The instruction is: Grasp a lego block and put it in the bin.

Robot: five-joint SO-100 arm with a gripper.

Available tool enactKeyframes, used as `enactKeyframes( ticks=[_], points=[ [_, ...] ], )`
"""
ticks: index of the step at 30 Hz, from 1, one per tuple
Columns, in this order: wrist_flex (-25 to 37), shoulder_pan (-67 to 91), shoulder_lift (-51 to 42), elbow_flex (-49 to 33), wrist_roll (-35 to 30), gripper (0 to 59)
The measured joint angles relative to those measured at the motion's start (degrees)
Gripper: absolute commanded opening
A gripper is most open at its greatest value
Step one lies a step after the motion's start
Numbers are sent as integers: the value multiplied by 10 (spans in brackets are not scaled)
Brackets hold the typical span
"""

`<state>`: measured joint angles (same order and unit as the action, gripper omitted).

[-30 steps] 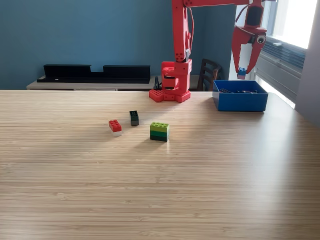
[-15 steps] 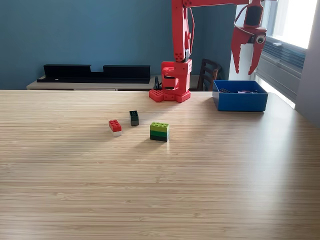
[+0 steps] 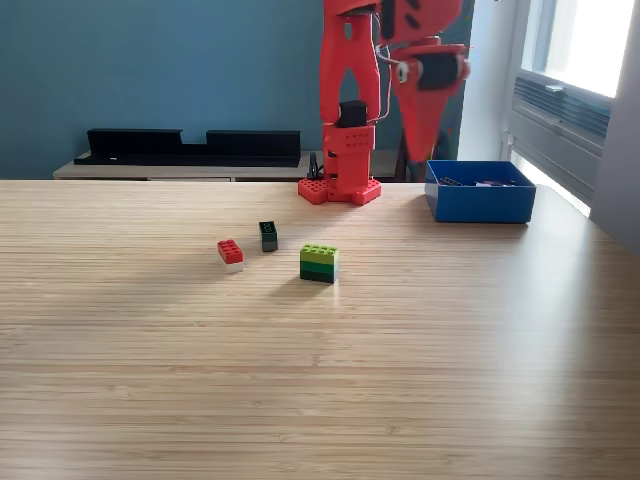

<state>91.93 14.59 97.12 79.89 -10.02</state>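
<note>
Three lego blocks lie on the wooden table: a red block on a white one, a small dark block and a light green block stacked on a dark green one. The blue bin stands at the exterior view's right, with a few small pieces showing over its rim. My red gripper hangs high in the air between the arm's base and the bin, pointing down and motion-blurred. Its jaws blend into one red wedge, and I see no block in them.
A long black shelf unit sits on a low counter behind the table against the blue wall. A dark chair back stands behind the arm. A window sill runs along the exterior view's right, beyond the bin.
One second ago the gripper held a blue block above the bin. It then opened and the block dropped in. Since then the arm has swung left, away from the bin.
</note>
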Motion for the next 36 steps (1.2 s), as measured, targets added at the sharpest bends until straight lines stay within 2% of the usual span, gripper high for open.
enactKeyframes(
  ticks=[8, 36],
  points=[
    [-23, -105, 0, 23, 19, 1],
    [-35, -164, 0, 23, 34, 1]
  ],
)
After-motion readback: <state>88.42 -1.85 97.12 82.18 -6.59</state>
